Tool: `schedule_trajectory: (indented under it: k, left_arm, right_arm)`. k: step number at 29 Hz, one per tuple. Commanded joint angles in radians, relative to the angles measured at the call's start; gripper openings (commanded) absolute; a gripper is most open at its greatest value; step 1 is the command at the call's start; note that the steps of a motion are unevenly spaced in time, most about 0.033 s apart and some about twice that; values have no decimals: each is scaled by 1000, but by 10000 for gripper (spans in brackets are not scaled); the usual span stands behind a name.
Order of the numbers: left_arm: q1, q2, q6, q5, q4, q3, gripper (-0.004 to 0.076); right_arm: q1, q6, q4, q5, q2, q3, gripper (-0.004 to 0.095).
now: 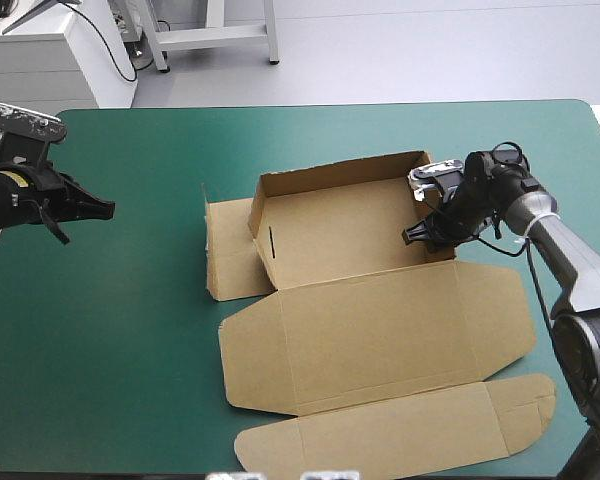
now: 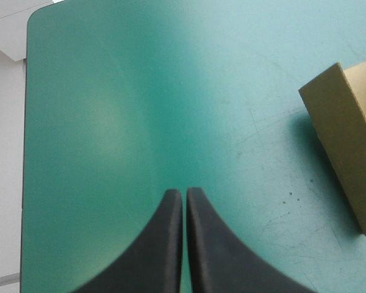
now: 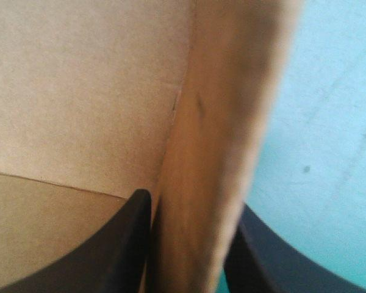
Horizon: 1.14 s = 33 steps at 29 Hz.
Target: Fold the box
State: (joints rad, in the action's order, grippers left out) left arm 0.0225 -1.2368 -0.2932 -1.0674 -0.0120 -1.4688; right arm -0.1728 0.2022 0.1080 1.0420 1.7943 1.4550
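Teal-green cover [image 1: 130,330] mostly bare. Left gripper [image 2: 184,194] pressed together, empty; brown box [image 1: 370,320] ahead, off to its side. Right gripper [image 3: 189,204] has box's side wall between fingers. Best: raise wall squarely upright, firm grip, without dragging box.

I see open teal-green worktop [image 1: 110,330] ahead of my left pincer [image 1: 108,209]; the brown cardboard box [image 1: 370,320], walls raised, is at the right edge.

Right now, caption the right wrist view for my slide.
Right gripper open around a raised wall of the box, one finger inside, one outside over the teal-green cover.
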Motion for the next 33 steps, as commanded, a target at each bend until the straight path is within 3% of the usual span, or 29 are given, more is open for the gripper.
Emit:
schedule_trajectory:
  k: [1, 4, 11, 20, 33]
  left_arm:
    - [1, 29, 4, 61, -6, -21, 7]
    - [1, 29, 4, 61, -6, -21, 7]
    - [1, 29, 4, 71, -2, -21, 7]
    - [1, 27, 19, 54, -2, -21, 7]
    - [1, 27, 20, 13, -6, -21, 7]
  right_arm:
    - [6, 14, -14, -10, -49, 61, 457]
    - [6, 14, -13, 8, -51, 130, 519]
    - [6, 15, -13, 50, -81, 269, 521]
    - [6, 23, -16, 199, -137, 404, 521]
    - [6, 26, -8, 203, -78, 404, 522]
